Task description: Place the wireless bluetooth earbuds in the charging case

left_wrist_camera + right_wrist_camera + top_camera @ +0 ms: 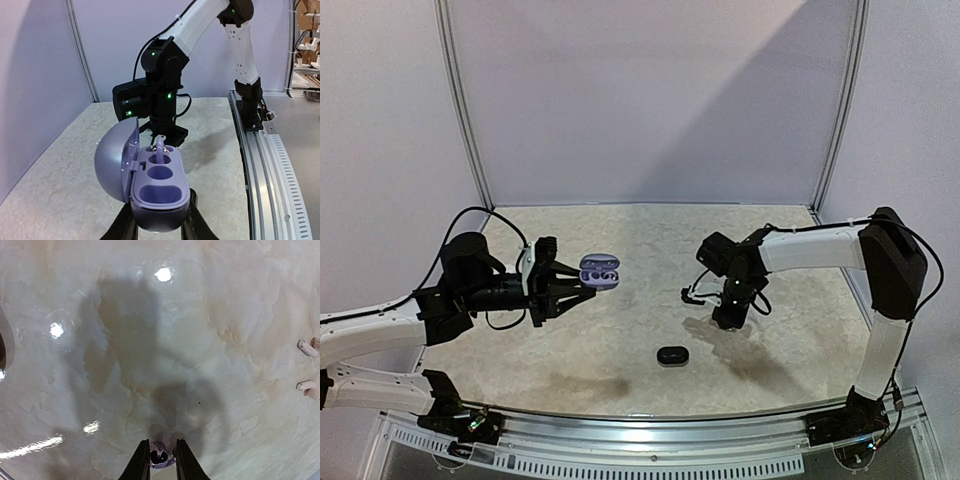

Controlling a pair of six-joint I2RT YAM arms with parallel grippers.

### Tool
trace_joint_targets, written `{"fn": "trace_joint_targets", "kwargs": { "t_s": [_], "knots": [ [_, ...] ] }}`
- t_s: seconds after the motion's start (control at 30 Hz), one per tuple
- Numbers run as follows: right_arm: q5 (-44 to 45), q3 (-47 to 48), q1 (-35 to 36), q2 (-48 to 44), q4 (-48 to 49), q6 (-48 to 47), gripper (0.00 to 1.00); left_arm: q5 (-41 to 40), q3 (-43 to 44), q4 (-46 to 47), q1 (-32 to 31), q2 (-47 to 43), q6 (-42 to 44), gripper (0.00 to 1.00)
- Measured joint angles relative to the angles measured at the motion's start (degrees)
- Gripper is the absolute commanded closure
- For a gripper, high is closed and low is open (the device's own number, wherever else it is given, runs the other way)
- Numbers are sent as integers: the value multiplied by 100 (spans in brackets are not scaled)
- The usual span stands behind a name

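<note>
The wireless bluetooth earbuds are found in several places. A silvery earbud (161,456) is pinched on the tabletop (210,340) between the fingers of the right claw (161,464). Two white ones (306,347) are seen lying well apart from it at the right edge of that wrist view. What looks like a lilac one (159,148) is already seated in the far socket of the charging case (160,195). The case is gripped by the left claw (160,232) and held off the tabletop, lid swung back and sockets turned upward, presumably so that an earbud can be lowered straight in by the other arm. The nearer sockets are seen empty. The right claw is pointed straight down, which suits so small a thing being taken from above. A small black oval object (671,355) is seen on the tabletop between the arms.
</note>
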Motion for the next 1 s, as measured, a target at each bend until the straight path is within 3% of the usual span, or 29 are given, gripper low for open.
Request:
{"fn": "trace_joint_targets", "kwargs": {
  "t_s": [0.4, 0.53, 0.6, 0.73, 1.0],
  "knots": [
    [9, 223, 0, 50, -267, 286, 76, 2, 0, -7, 2, -2, 11, 100],
    [-83, 66, 0, -149, -109, 254, 67, 2, 0, -9, 2, -2, 15, 100],
    [-157, -245, 0, -516, 66, 39, 61, 2, 0, -9, 2, -2, 17, 100],
    [-358, -964, 0, -1279, 315, -673, 60, 4, 0, -7, 2, -2, 22, 100],
    [-457, -1989, -2, -1427, 903, -2212, 68, 2, 0, -9, 11, -48, 59, 100]
  ]
}}
